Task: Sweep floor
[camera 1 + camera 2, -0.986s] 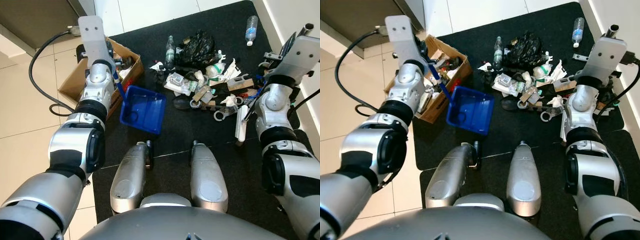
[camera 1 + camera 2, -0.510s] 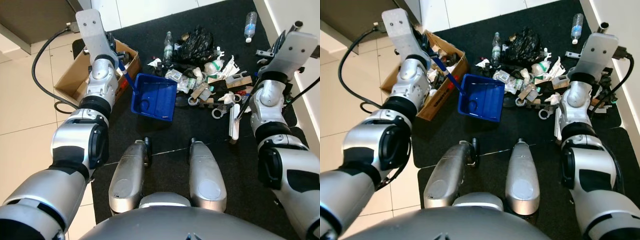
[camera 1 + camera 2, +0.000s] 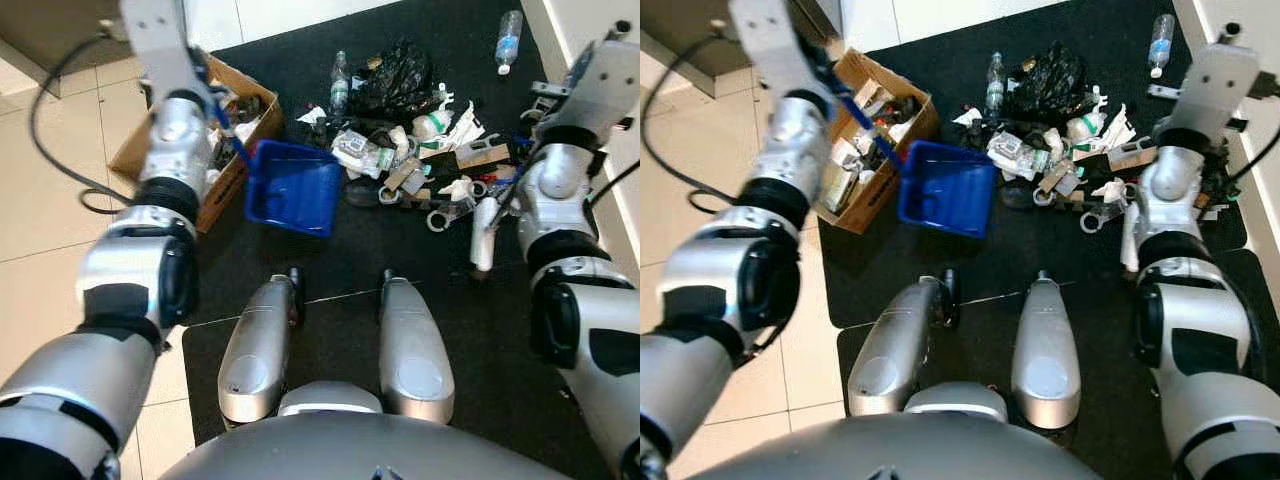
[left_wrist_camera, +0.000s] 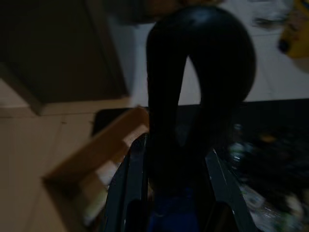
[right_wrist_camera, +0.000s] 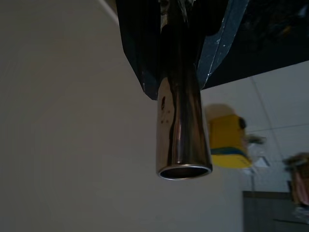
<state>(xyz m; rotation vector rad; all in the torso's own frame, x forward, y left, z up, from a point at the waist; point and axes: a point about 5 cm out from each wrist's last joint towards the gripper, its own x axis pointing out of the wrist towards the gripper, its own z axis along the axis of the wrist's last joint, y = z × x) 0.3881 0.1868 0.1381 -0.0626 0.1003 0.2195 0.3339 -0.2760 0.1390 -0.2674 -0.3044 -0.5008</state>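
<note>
My left gripper [image 3: 843, 97] is shut on the blue handle of a blue dustpan [image 3: 293, 187], which rests on the black mat [image 3: 330, 270] beside the trash pile [image 3: 410, 160]. The pile holds wrappers, a black bag [image 3: 400, 85] and a plastic bottle [image 3: 340, 92]. On the other side, my right gripper [image 5: 178, 29] is shut on the broom's steel handle [image 5: 183, 135]. The white broom head [image 3: 483, 235] stands on the mat at the pile's right edge.
A cardboard box [image 3: 880, 105] full of rubbish sits left of the dustpan, half on the beige tiles [image 3: 50, 200]. A second bottle [image 3: 508, 40] lies far right near the white wall. My knees [image 3: 330, 350] fill the near mat. A black cable [image 3: 60, 170] loops by the left arm.
The dustpan first slid right toward the pile, then drew back a little toward the box. The broom head swung in and back out. The view swayed throughout.
</note>
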